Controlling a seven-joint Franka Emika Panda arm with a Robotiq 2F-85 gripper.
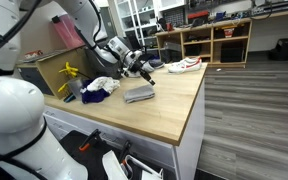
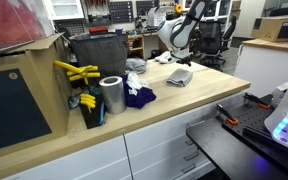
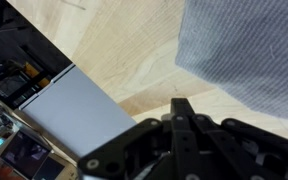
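Jaws first: they are pressed fully together, tip against tip, with nothing between them. In the wrist view they hang over bare wood of the surface point(image 3: 124, 60), and the grey folded cloth point(image 3: 249, 50) lies just beside them, close but apparently not touching.

That cloth sits flat on the surface in both exterior views point(image 1: 138, 93), near the middle of the worktop, with the arm point(image 2: 184, 25) bent down over its far edge.

It looks soft, light and limp, a woven or knitted piece folded into a thick pad. It is probably neither fragile nor slippery in itself, though it may well slide on the smooth wood if pushed rather than pinched. Taken by the top layer alone it would likely sag and come unfolded. A safer hold seems to be at a folded edge or corner, with the jaws opened wide enough to bite through all the layers at once.

Farther out, a dark blue cloth point(image 2: 137, 97) and a white one point(image 1: 101, 84) lie bunched together. A metal can point(image 2: 111, 95) stands beyond them beside a box with yellow tools point(image 2: 76, 72).
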